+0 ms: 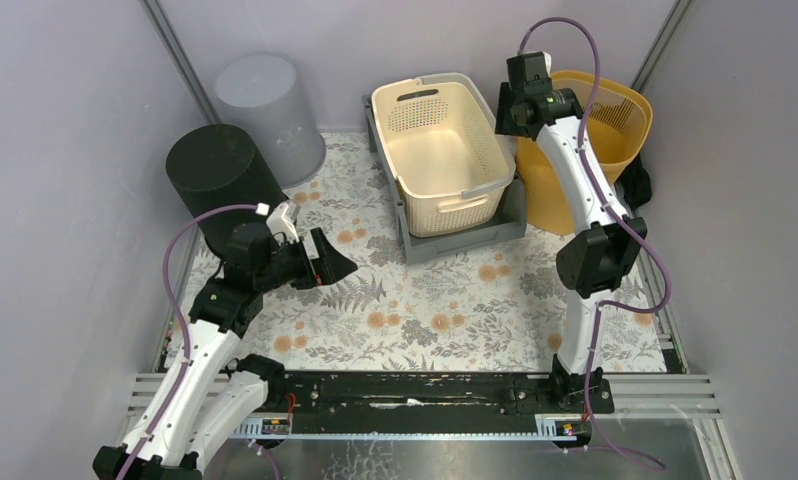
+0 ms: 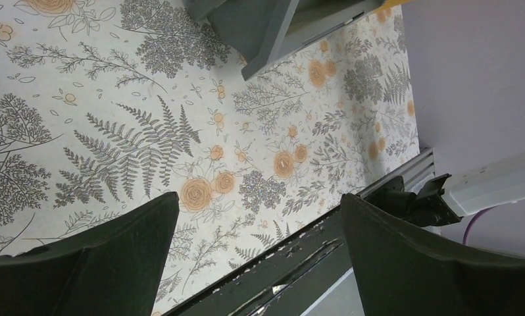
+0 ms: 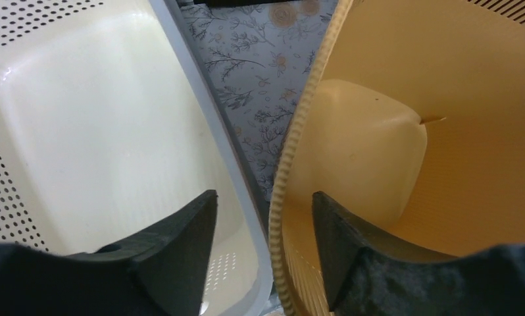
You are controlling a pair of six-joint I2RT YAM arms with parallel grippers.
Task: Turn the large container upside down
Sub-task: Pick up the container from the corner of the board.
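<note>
A tall yellow-orange basket (image 1: 615, 140) stands upright at the back right, its mouth facing up. It fills the right of the right wrist view (image 3: 391, 138). A cream perforated basket (image 1: 440, 150) stands upright beside it in a grey tray (image 1: 465, 238) and shows in the right wrist view (image 3: 82, 131). My right gripper (image 1: 515, 108) is open above the gap between the two baskets; in its wrist view (image 3: 263, 195) the jaws straddle the yellow basket's ribbed rim (image 3: 293, 164) and hold nothing. My left gripper (image 1: 330, 265) is open and empty over the floral mat, also in its wrist view (image 2: 260, 197).
A black bin (image 1: 220, 180) and a grey bin (image 1: 265, 105) stand upside down at the back left. The grey tray's corner shows in the left wrist view (image 2: 266, 33). Walls enclose the table on the left, right and back. A black rail (image 1: 415, 392) runs along the near edge.
</note>
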